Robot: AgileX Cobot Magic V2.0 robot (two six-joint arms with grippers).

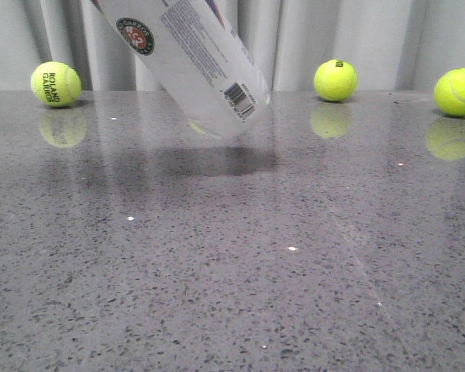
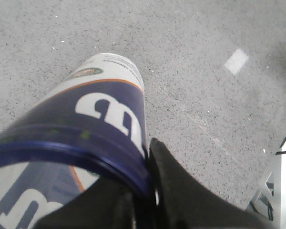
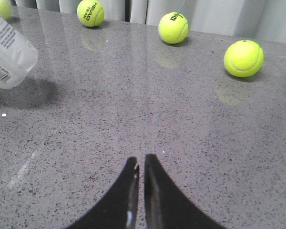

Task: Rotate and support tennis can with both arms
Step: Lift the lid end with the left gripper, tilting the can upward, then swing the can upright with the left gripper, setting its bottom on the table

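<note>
The left arm's black tool (image 2: 150, 191) is clamped on the navy rim of the long whitish translucent plastic tennis can (image 2: 93, 129): in the left wrist view one dark finger (image 2: 181, 191) lies against the outside of the rim while another dark part sits inside the open mouth. From there the can's navy band with a large white letter and a thin orange edge runs away toward the desk, with the round green-red logo (image 2: 84, 73) beyond it.

In the front view the can (image 1: 194, 58) hangs tilted, its upper part running out of the top of the picture and its closed lower end pointing down and to the right. That lower end is just above the grey speckled stone desk (image 1: 232, 256), with a dark shadow under it; whether it touches the surface I cannot tell. The barcode (image 1: 239, 98) sits near the lower end and the round logo (image 1: 135, 36) higher up.

The right arm's black tool (image 3: 141, 169) is clenched, its two fingers pressed nearly together with nothing between them, low over the bare desk (image 3: 133, 119) and well apart from the can (image 3: 7, 57), whose lower end shows at the edge of the right wrist view.

Yellow-green tennis balls rest along the far edge of the desk before a pale curtain (image 1: 356, 31): one printed ROLAND GARROS (image 1: 56, 84) to the left of the can, and two to its right (image 1: 335, 80) (image 1: 457, 91).
</note>
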